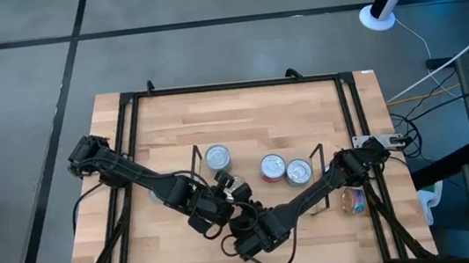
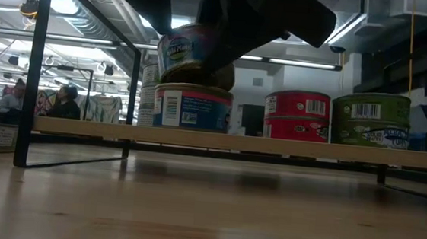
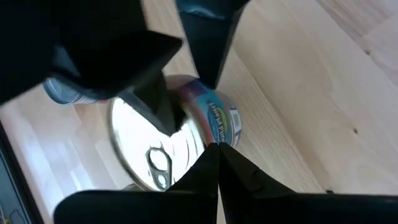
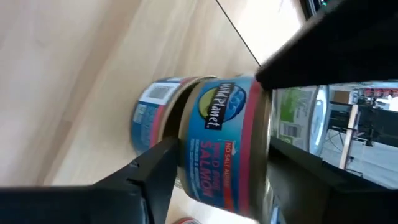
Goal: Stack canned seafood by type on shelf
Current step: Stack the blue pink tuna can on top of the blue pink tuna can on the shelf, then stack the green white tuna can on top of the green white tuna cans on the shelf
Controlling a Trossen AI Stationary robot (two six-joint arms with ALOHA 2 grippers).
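A blue-labelled salmon tin (image 4: 221, 143) sits tilted on top of a second blue tin (image 2: 191, 108) on the shelf (image 2: 272, 145). My right gripper (image 4: 217, 118) holds the upper tin. My left gripper (image 3: 217, 149) is shut, with its tips beside that tin's side wall (image 3: 221, 121). In the high view both grippers meet near the shelf's front left (image 1: 228, 194) and hide the two blue tins. Red tins (image 2: 296, 114) and two green tins (image 2: 370, 119) stand on the shelf farther right. My right gripper pinches the upper blue tin through its height. One finger (image 3: 155, 106) lies across the silver lid and the other (image 4: 155, 171) is at the bottom face. The fingers slant down from the near right. The tin is tilted, its lower rim (image 2: 193, 82) on the tin beneath. My left gripper's shut tips stand at the tin's label side; whether they touch it I cannot tell.
Three silver-topped tins (image 1: 217, 157) (image 1: 272, 167) (image 1: 298, 171) show on the shelf from above. Another tin (image 1: 353, 199) lies at the table's right edge, under the right arm. Black wire uprights (image 2: 34, 67) stand at the shelf's ends. Bare wood lies in front of the shelf.
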